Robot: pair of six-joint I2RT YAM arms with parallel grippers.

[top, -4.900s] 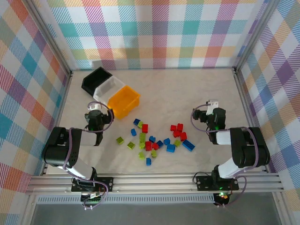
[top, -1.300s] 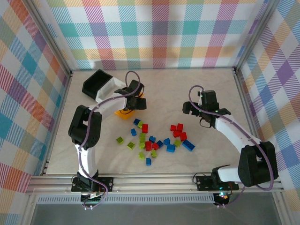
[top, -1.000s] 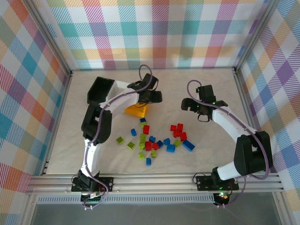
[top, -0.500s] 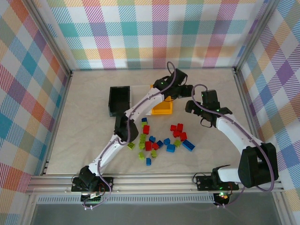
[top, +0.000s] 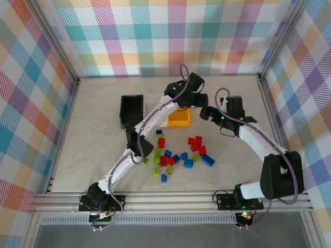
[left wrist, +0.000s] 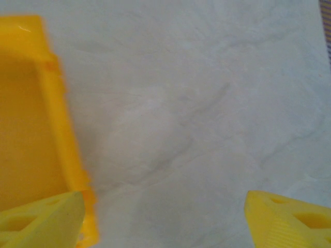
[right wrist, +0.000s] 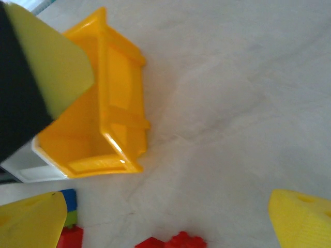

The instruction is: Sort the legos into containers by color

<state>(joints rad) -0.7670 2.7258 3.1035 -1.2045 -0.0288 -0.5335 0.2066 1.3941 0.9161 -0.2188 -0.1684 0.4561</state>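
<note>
The legos (top: 176,157) lie in one loose pile on the table (top: 232,170), with red, blue and lime green mixed together. All of them that I can see are on the bare surface, and none is in a bin.

Just behind the pile stands the orange-yellow bin (top: 181,122). In the right wrist view its inside looks empty. A corner of the white bin (right wrist: 36,173) touches its side there. In the top view the left arm (top: 150,116) crosses over that place and hides most of the white bin. The black bin (top: 123,111) stands further to the left, apart from the pile. Its inside is dark, so I cannot tell for sure that it is empty.

The left gripper (left wrist: 165,222) hovers at the far edge of the orange-yellow bin. Its fingers are spread wide, with only table between them and the bin wall just beside one finger. The right gripper (right wrist: 168,219) hangs near the right side of the same bin. It is also spread and holds nothing, and red bricks lie just below it.

In my judgement the sorting itself is not yet begun. The bins are close to the pile, but every brick remains to be picked and dropped by color.
</note>
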